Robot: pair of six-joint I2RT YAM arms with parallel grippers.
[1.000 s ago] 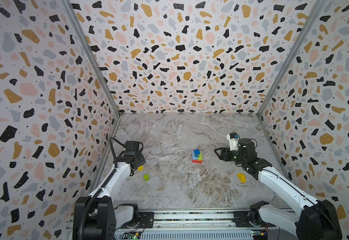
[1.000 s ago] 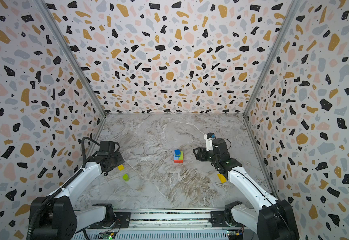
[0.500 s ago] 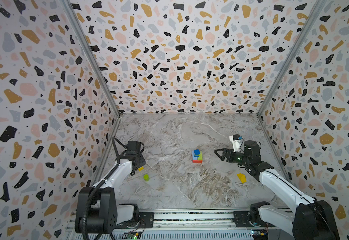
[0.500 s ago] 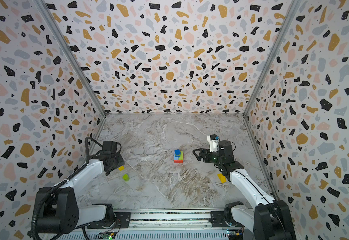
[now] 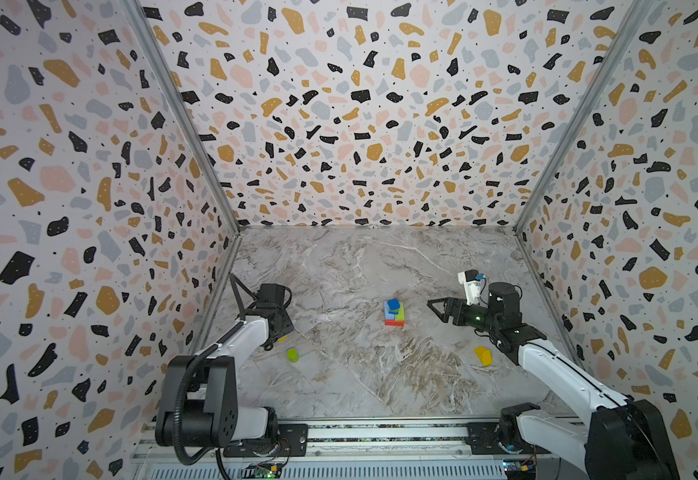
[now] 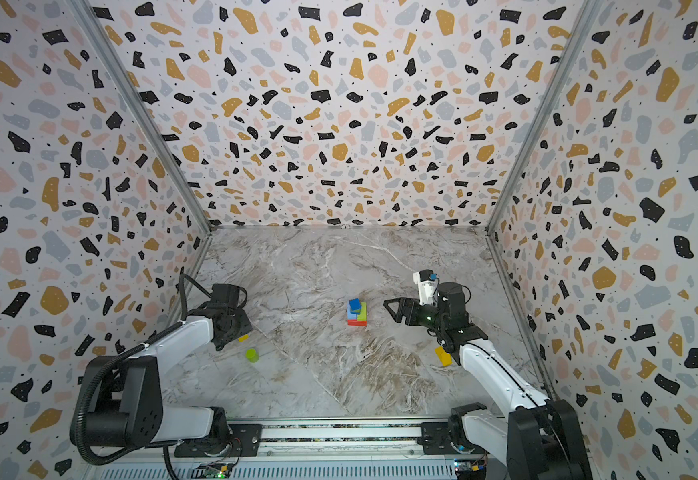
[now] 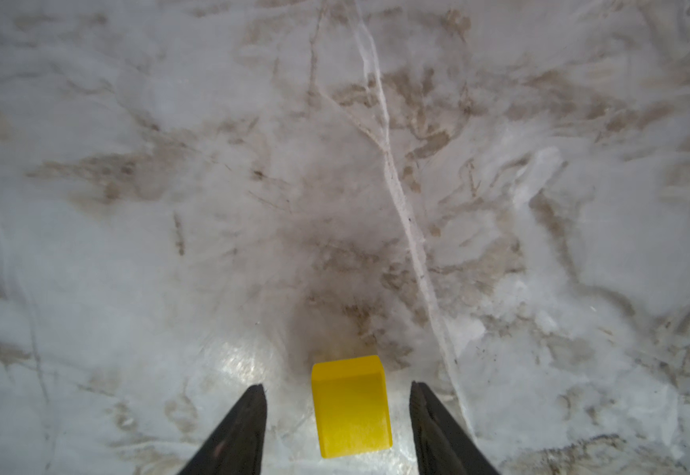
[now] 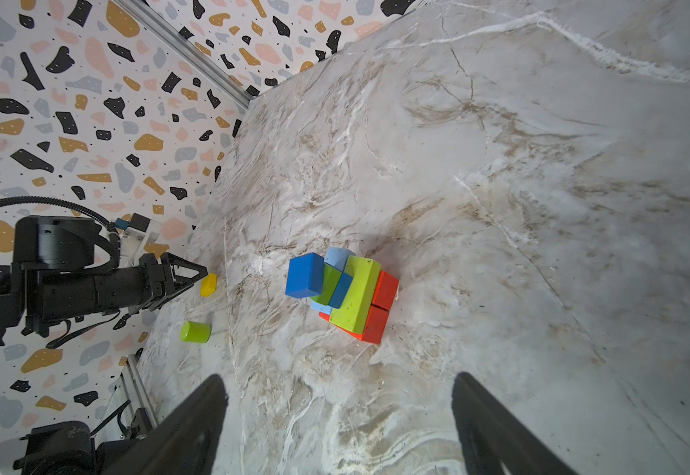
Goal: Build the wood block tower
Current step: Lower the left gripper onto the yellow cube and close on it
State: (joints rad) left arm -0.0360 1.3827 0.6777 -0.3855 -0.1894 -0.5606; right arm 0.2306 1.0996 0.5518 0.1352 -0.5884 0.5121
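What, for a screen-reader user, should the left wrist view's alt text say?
A yellow block sits on the marbled table between the two dark fingers of the left hand, which stand open with a gap on each side of the block.

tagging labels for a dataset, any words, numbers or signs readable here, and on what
None can be read. The blocks of the tower, the yellow cube, lime cylinder and yellow wedge show plain painted faces.
Any print on the circuit board by the rail is too small to read.
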